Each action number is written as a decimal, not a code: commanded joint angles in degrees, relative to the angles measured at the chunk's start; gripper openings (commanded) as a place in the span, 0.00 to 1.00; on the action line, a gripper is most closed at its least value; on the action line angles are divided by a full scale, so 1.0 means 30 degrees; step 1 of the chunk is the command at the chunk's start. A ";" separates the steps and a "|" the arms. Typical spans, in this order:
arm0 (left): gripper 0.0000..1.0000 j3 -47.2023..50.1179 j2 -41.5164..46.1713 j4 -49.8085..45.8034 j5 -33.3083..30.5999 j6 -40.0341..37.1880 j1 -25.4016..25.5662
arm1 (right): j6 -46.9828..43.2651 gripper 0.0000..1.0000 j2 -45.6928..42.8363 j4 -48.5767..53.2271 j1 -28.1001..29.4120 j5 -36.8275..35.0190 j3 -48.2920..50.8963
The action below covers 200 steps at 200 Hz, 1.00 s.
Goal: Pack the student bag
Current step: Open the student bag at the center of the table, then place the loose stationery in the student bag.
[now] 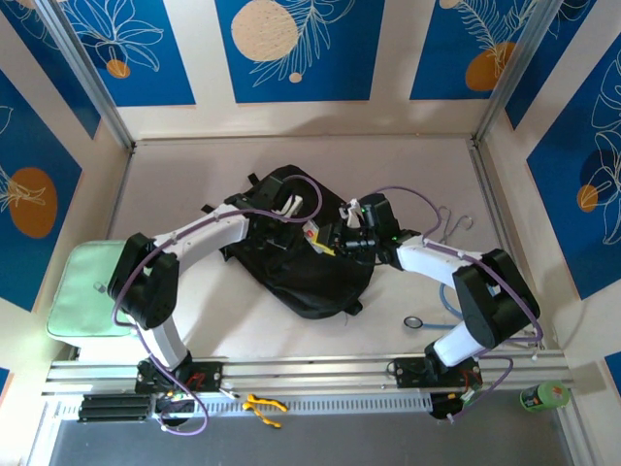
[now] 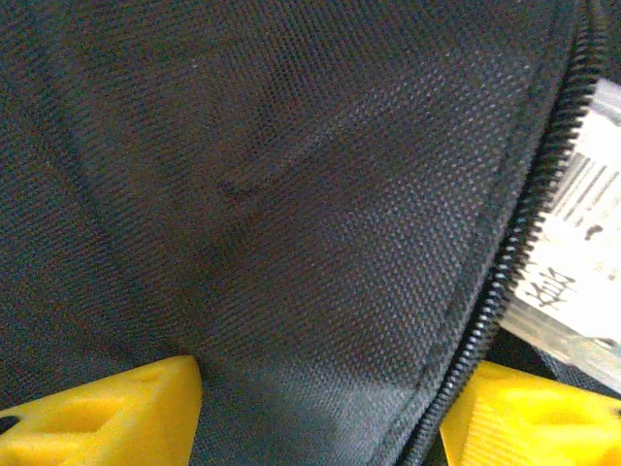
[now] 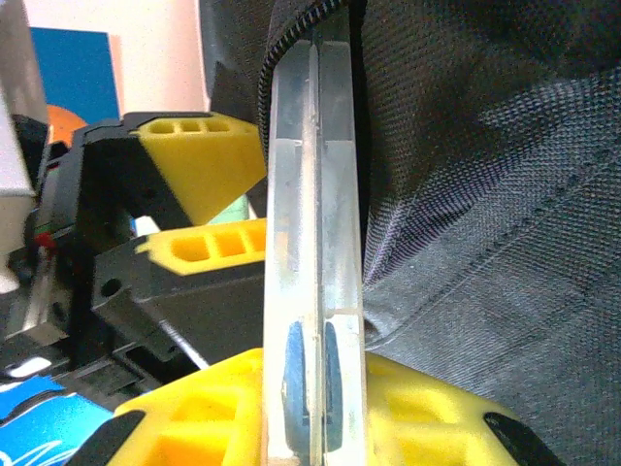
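Right end effector [image 3: 315, 413] is clamping a clear flat case [image 3: 315, 194] edge-on between its yellow pads in the right wrist view. The case is standing right against the student bag [image 3: 485, 194], with its far edge reaching the bag's zip [image 3: 301, 24]. As I judge it, that thin edge is risking a snag on the zip teeth or the fabric lip. Being smooth plastic pinched at one end only, the case could also be pivoting or slipping in the grip once it is meeting resistance.

Left end effector [image 2: 320, 422], in the left wrist view, is standing open. Its two yellow fingertips [image 2: 107, 417] are spreading wide over the bag's black weave with nothing pinched. The zip is running past the right-hand fingertip, and the case's printed label [image 2: 582, 214] is showing just beyond the zip. With no hold on the fabric, the opening may be sagging shut across the case's path.

From the top view, the bag is lying on the bench [image 1: 408, 175] between the two arms, with a pale green pad [image 1: 87, 286] sitting well off the bag's left side. Both end effectors are working close together over the bag, so a knock between them is threatening.
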State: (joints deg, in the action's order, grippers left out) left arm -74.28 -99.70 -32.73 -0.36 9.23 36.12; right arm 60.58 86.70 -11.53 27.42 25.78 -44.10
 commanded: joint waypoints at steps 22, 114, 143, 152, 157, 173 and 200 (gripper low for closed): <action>0.55 -0.0704 -0.0602 0.0656 -0.0834 -0.0419 -0.0209 | 0.0461 0.11 -0.0741 -0.1657 -0.0380 0.1435 0.0248; 0.20 -0.0464 0.0744 0.1000 0.0149 -0.0269 -0.0627 | -0.0549 0.12 0.1379 0.0689 0.0799 -0.0878 -0.1515; 0.20 -0.0435 0.0912 0.0895 0.0522 0.0007 -0.0929 | 0.0165 0.12 0.3272 -0.0697 0.0977 -0.1447 -0.2796; 0.19 -0.0384 0.0940 0.0891 0.0587 0.0099 -0.1015 | 0.0310 0.12 0.3791 -0.0911 0.0968 -0.1644 -0.3228; 0.19 -0.0327 0.0948 0.0890 0.0615 0.0140 -0.1052 | 0.0380 0.13 0.4040 -0.1053 0.0971 -0.1719 -0.3442; 0.19 -0.0154 0.1036 0.0974 0.0800 0.0261 -0.1183 | 0.0737 0.18 0.4603 -0.0881 0.0911 -0.2139 -0.3967; 0.20 0.0424 0.1037 0.1442 0.1571 0.0565 -0.1513 | 0.0987 0.39 0.4120 -0.0227 0.0735 -0.2061 -0.3981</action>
State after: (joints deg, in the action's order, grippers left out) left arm -74.52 -98.72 -30.70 1.56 9.34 33.04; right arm 62.92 100.40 -12.69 30.24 21.37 -54.76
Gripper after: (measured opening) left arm 0.196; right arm 0.309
